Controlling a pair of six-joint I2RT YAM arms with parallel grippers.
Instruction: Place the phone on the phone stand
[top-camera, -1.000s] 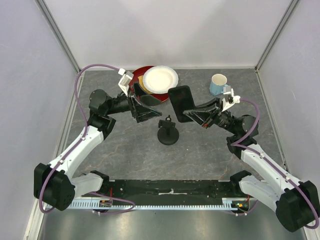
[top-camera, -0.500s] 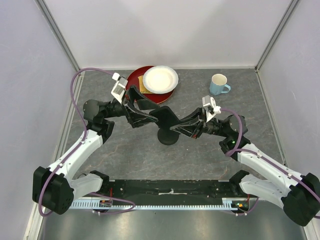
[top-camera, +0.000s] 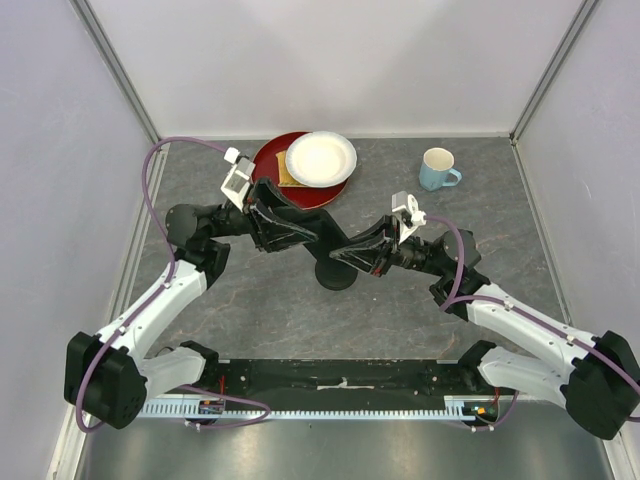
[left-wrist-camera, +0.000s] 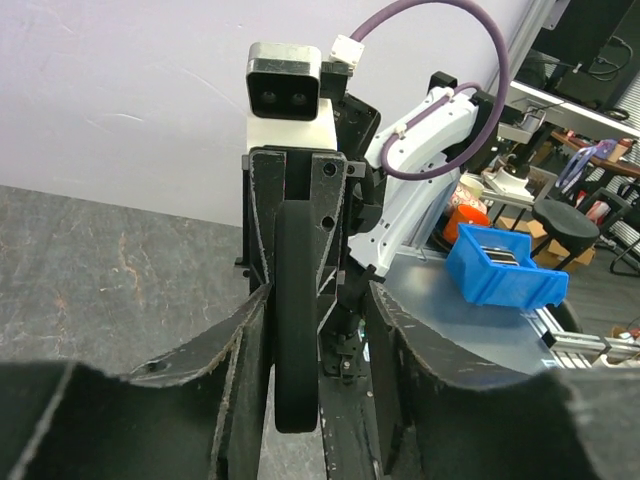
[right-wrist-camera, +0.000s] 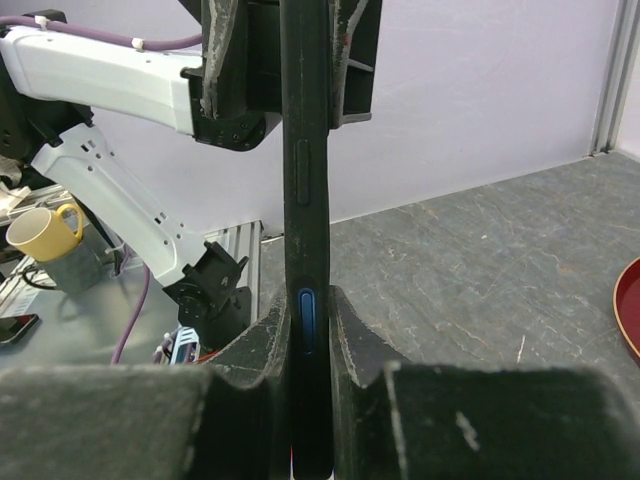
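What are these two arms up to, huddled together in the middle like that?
The right arm's fingers pinch a black phone, held on edge over a small black phone stand. The left arm's fingers sit open on either side of the same phone. Whether it touches the stand yet is hidden.

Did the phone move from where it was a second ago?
Yes. In the top view the phone went left and toward the near edge, away from the blue mug, and is now above the phone stand.

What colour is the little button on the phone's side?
Blue: the button on the black phone shows best in the right wrist view.
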